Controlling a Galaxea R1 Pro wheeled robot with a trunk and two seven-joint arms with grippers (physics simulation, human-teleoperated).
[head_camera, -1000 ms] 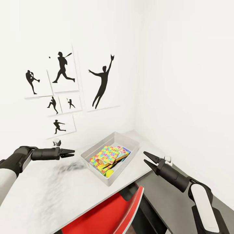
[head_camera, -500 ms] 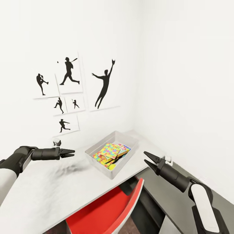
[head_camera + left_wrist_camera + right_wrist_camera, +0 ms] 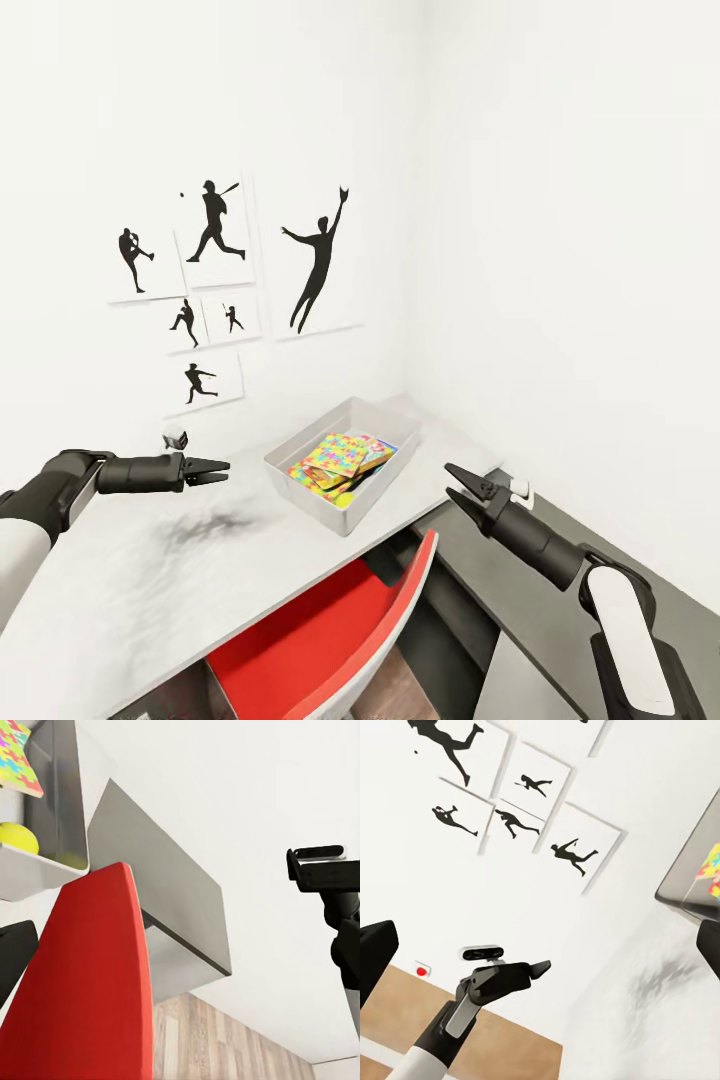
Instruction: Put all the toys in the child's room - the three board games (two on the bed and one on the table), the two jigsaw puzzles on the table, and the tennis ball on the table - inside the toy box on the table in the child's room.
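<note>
The light-grey toy box (image 3: 302,478) stands on the table (image 3: 130,590) near the room's corner. A mosaic jigsaw puzzle (image 3: 338,453) lies on top inside it. A printed board game (image 3: 378,452) sits beside the puzzle, and the tennis ball (image 3: 343,489) rests at the box's near end. My left gripper (image 3: 222,469) hovers open and empty over the table, left of the box. My right gripper (image 3: 460,487) is open and empty, right of the box over the dark-grey wing (image 3: 560,520). The left wrist view catches the ball (image 3: 16,838), the puzzle (image 3: 16,761) and the box wall (image 3: 60,802).
A red chair (image 3: 330,640) is tucked under the table's front edge, just below the box. Black baseball-player prints (image 3: 215,220) hang on the white wall behind. A small white object (image 3: 519,490) shows near my right gripper. Wood floor (image 3: 225,1042) shows below.
The whole view has pulled back and shifted, so the toy box and table look smaller and farther off. Both arms keep the same pose, and the box's contents lie as before.
</note>
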